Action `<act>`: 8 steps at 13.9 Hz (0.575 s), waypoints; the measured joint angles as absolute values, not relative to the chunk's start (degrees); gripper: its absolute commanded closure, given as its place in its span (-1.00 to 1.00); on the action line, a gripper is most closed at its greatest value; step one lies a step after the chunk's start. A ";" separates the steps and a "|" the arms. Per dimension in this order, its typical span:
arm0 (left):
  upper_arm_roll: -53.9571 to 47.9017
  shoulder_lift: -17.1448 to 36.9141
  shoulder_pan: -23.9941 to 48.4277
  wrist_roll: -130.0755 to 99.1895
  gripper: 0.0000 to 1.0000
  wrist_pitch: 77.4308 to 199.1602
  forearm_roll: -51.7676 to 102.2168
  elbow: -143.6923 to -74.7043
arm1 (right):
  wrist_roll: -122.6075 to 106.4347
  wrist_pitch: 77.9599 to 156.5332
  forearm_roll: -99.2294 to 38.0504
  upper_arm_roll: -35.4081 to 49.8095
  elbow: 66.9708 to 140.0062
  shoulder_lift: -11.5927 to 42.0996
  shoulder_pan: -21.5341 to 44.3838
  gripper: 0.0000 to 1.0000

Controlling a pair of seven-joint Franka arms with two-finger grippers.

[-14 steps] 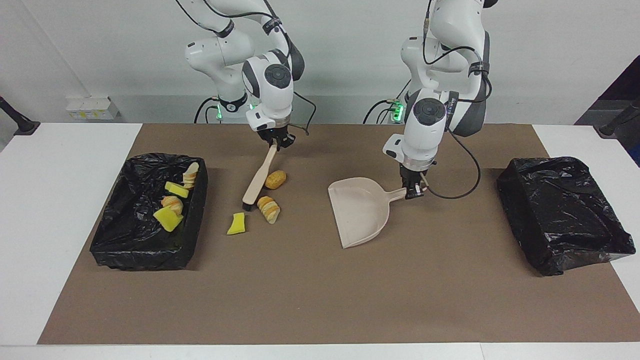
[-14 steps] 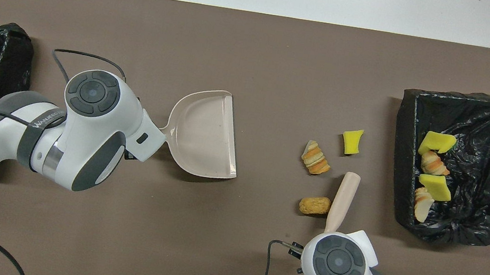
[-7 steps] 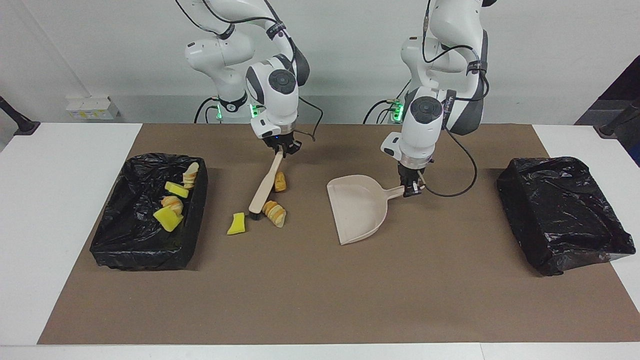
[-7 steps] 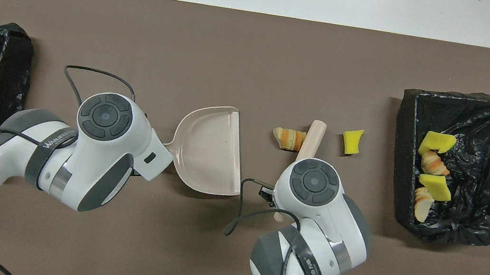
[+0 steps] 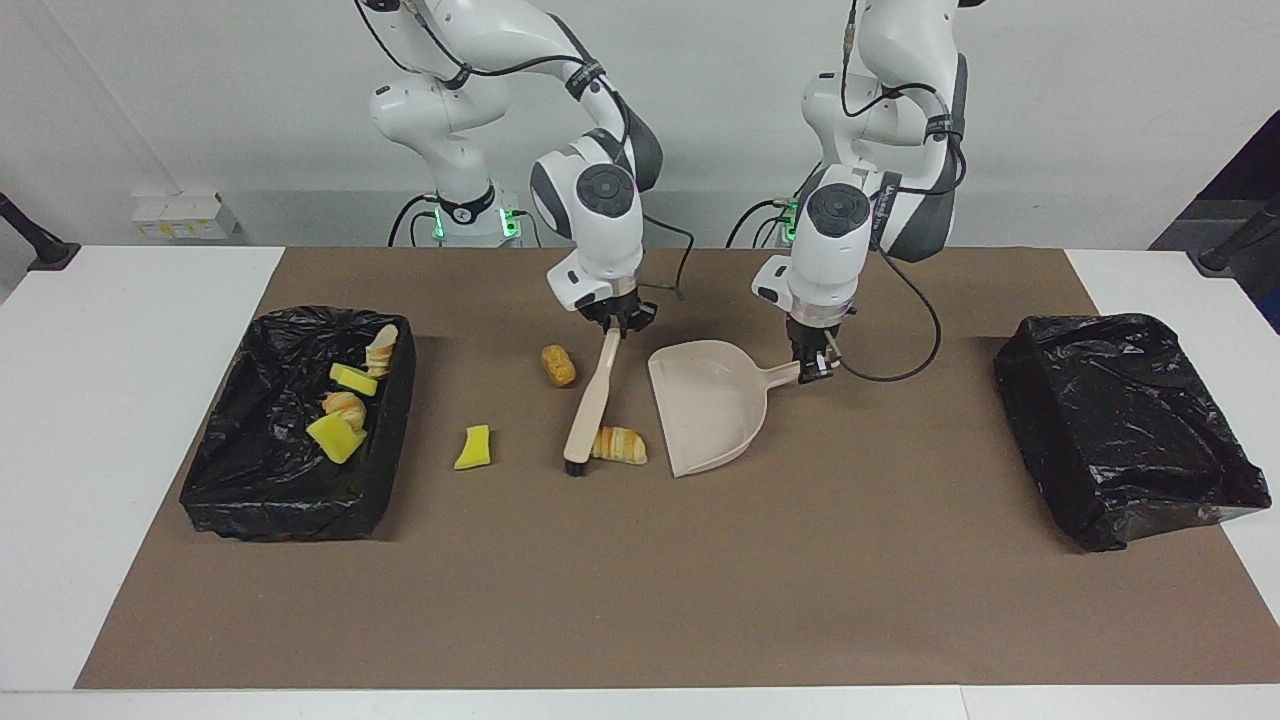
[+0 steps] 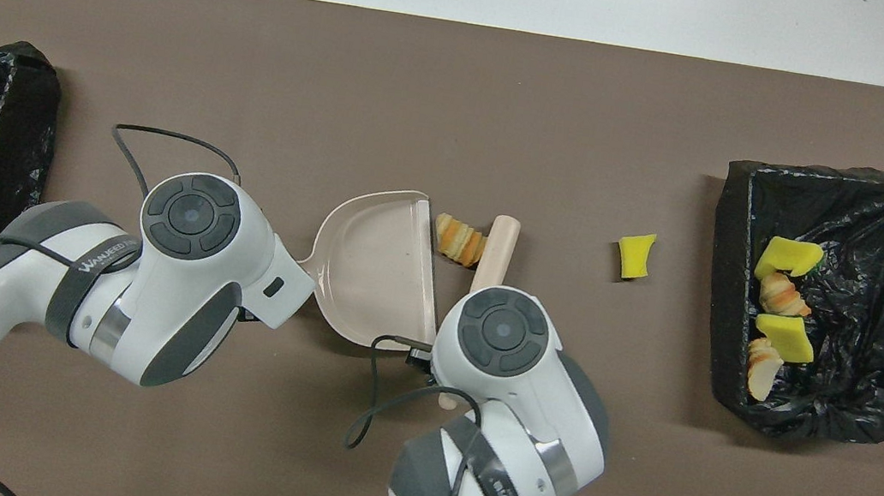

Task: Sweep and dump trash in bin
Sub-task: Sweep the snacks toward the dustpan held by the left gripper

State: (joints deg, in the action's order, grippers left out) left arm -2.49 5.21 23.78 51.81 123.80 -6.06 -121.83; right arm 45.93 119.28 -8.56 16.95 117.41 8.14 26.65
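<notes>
The right claw (image 5: 617, 322) is clenched on the top end of a small brush (image 5: 590, 405), whose pale handle slants down from it to a dark head resting on the brown mat (image 5: 640, 600) of the bench. Just beside that head, on the side toward the left arm, a croissant piece (image 5: 619, 445) lies against the bristles and close to the lip of the dustpan (image 5: 712, 400); whether it touches the lip I cannot tell. The left claw (image 5: 815, 365) grips the dustpan's short handle and holds the pan low, its mouth facing the brush.

Out from the right claw toward the right arm's end lie a golden nugget (image 5: 558, 365), near the brush handle and out of its path, then a yellow sponge chunk (image 5: 473, 447), then the black-lined bin (image 5: 300, 425), which already holds sponge and bread bits. A second lined bin (image 5: 1130, 425) sits at the left arm's end.

The trash looks light and likely to roll or skid: the croissant piece is ridged and rounded, the sponge soft and springy. None of it needs gripping; the brush should push low, at each piece's base. The stiff plastic pan is best held by its handle, kept level once loaded.
</notes>
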 measured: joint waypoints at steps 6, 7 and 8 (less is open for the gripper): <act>-2.35 5.61 23.78 51.67 1.00 127.31 -6.06 -122.32 | 44.50 117.22 -10.49 18.63 117.03 4.89 28.54 1.00; -2.21 5.67 23.73 51.67 1.00 127.49 -6.06 -122.22 | 43.80 116.09 -10.81 18.62 117.01 3.97 28.17 1.00; -1.96 5.82 23.66 51.68 1.00 127.49 -6.07 -121.90 | 42.81 115.28 -11.40 18.53 117.01 3.19 27.72 1.00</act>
